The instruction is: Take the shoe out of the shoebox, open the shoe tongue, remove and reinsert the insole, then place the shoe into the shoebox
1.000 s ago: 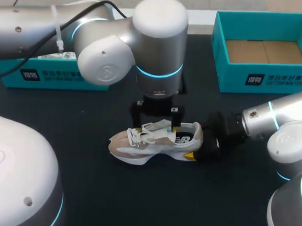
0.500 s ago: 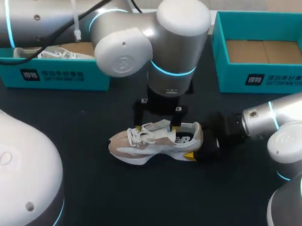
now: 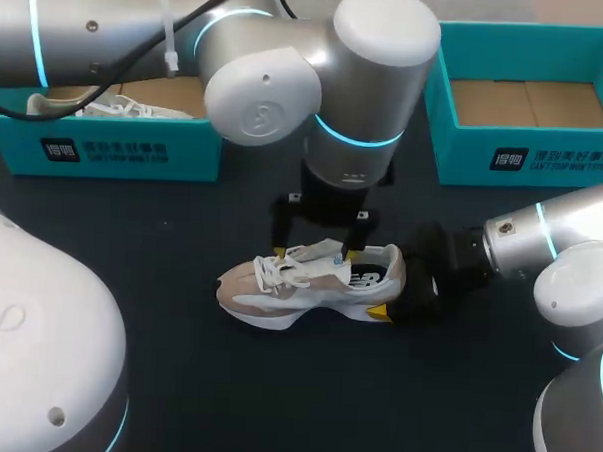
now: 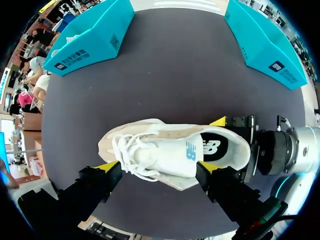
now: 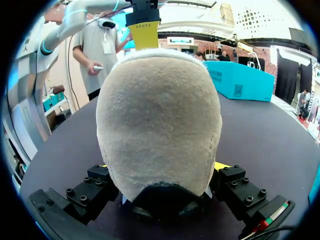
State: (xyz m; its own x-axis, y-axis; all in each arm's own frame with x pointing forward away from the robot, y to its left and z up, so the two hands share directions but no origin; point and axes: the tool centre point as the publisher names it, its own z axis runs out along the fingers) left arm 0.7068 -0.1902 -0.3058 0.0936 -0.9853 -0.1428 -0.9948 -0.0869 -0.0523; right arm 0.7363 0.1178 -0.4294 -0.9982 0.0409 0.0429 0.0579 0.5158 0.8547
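Head view: two shoes (image 3: 309, 278) (image 3: 107, 105), two shoeboxes (image 3: 530, 161) (image 3: 114, 153)

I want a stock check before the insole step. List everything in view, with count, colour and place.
sneaker: one, beige and white, on its sole at the table's middle, heel toward the right arm.
left shoebox: one, teal, far left of the table.
second shoe: one, white, inside the left shoebox.
right shoebox: one, teal, far right of the table, brown cardboard floor showing.
table: one, black, under everything.
left tool: one, black with yellow tips, open, above the sneaker's tongue.
right tool: one, black with yellow tips, shut on the sneaker's heel.
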